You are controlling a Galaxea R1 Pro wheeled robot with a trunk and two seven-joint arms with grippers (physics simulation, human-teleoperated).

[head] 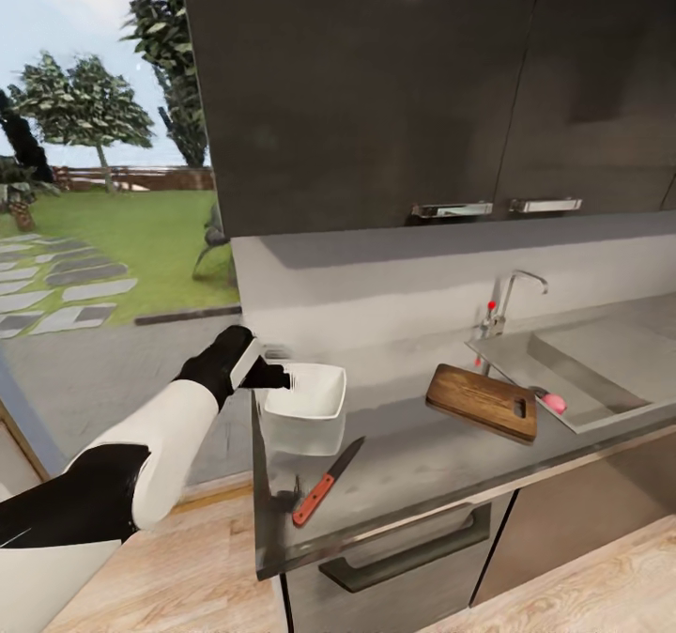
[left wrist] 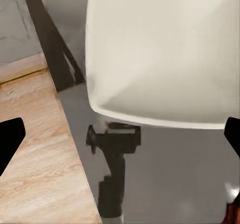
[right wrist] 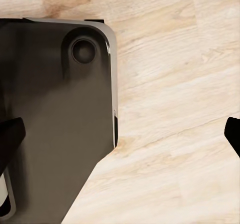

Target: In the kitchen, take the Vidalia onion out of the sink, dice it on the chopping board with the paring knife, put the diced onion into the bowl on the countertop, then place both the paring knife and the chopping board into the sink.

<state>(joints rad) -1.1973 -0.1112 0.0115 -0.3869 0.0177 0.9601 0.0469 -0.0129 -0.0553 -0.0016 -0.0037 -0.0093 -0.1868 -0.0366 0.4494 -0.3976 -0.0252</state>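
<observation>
One arm is up: our left gripper, fingers spread and holding nothing, hovers at the bowl left of centre, while our right gripper, also open, points at the floor. The Vidalia onion lies in the sink at far right, well apart from the left gripper. We judge the right arm nearer.
</observation>
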